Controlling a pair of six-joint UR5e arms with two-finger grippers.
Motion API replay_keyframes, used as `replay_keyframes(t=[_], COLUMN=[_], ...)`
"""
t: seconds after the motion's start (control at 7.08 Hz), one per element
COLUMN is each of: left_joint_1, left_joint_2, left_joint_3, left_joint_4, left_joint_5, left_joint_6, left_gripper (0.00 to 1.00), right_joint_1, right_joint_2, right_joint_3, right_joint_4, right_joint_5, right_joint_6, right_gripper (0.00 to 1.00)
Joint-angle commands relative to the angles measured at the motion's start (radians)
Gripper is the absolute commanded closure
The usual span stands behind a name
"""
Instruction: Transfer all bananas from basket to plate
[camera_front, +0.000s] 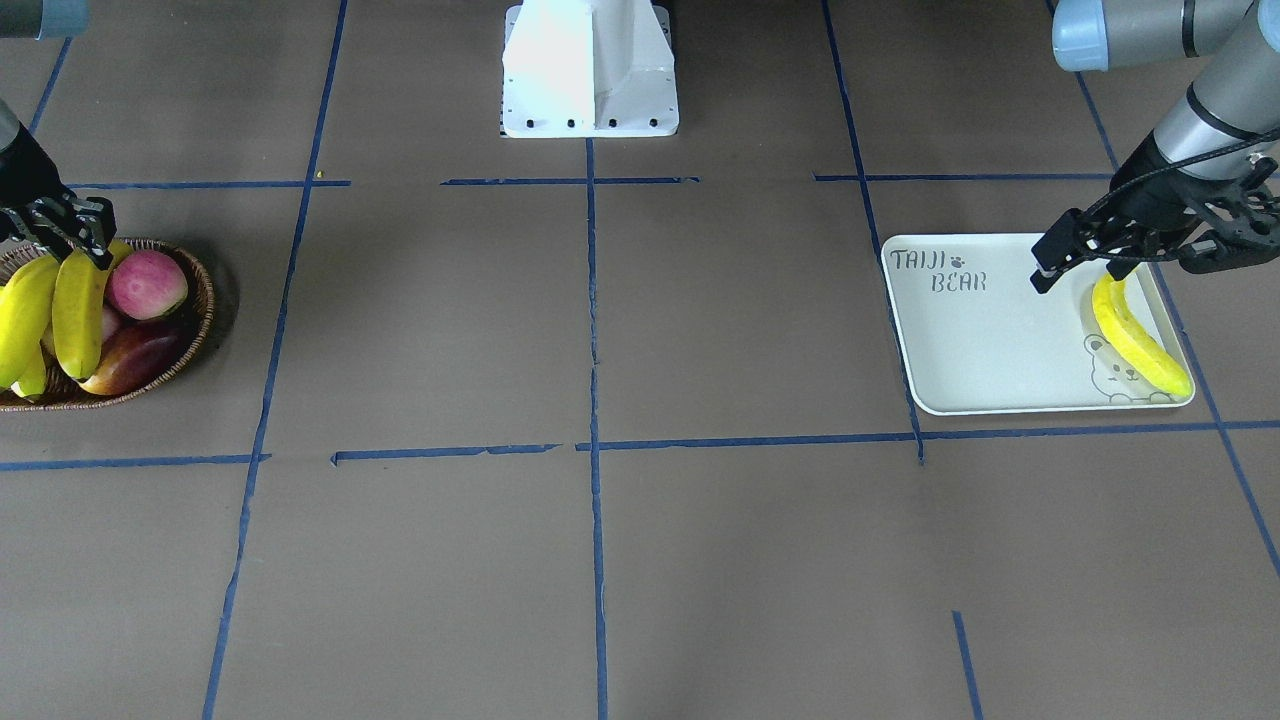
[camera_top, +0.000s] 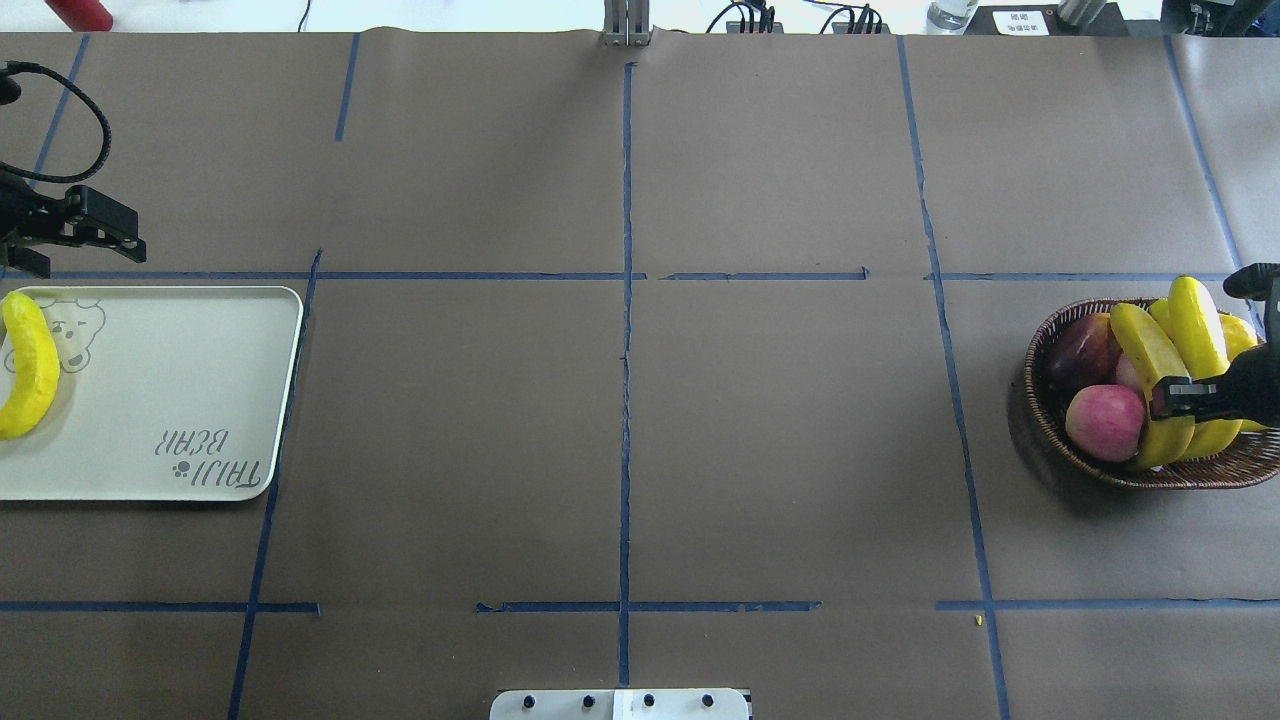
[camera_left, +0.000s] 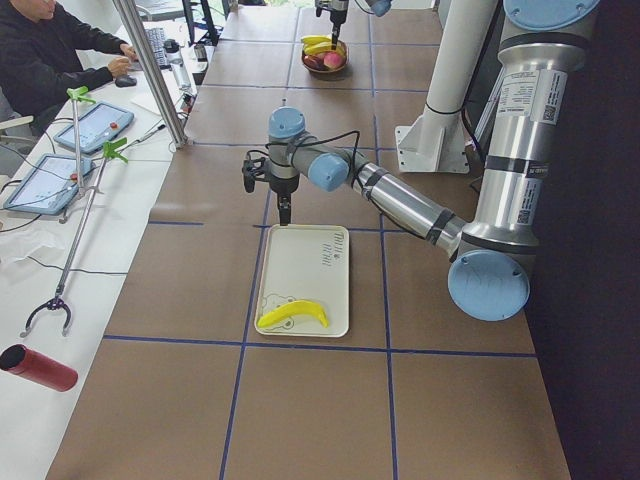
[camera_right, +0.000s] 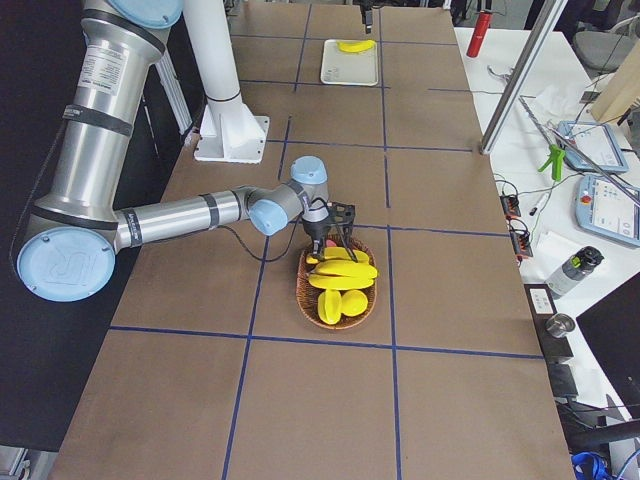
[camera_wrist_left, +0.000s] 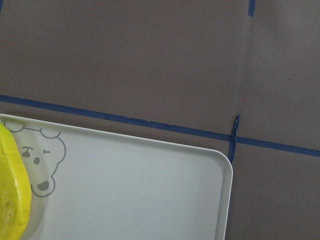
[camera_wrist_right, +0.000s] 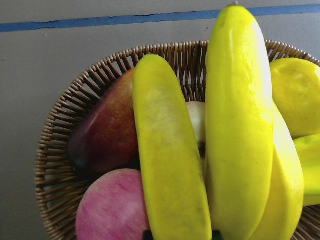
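A: R gripper (camera_front: 82, 248)?
B: Jaws pinch the inner banana (camera_wrist_right: 170, 165) near its robot-side end. It lies atop the basket (camera_top: 1045, 420) w/ two more bananas (camera_wrist_right: 240, 125), red fruits (camera_top: 1105, 422) & a stubby yellow fruit (camera_wrist_right: 297, 95).
A: L gripper (camera_top: 85, 250)?
B: Spread wide, empty, hanging above the plate (camera_top: 180, 380). A lone banana (camera_top: 28, 370) lies flat there, by the bear face.
A: Basket vs plate?
B: Well apart, opp. ends of the table (camera_top: 640, 450).
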Motion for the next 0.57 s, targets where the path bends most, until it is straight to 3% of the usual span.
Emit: replay_keyframes(t=[0.0, 0.14, 0.42], left_joint_1=[0.000, 0.000, 0.000], left_joint_2=[0.001, 0.001, -0.001], left_joint_3=[0.001, 0.001, 0.001], left_joint_4=[0.000, 0.000, 0.000], left_joint_5=[0.000, 0.000, -0.003], left_joint_6=[0.000, 0.000, 0.000], left_gripper=[0.00, 0.00, 0.00], right_joint_1=[0.039, 0.097, 0.224], right_joint_2=[-0.003, -0.013, -0.016], right_joint_3=[0.042, 0.100, 0.165], right_joint_4=[-0.008, -0.013, -0.014], right_joint_5=[0.013, 0.034, 0.210], right_joint_6=[0.000, -0.002, -0.011], right_gripper=[0.99, 1.00, 1.00])
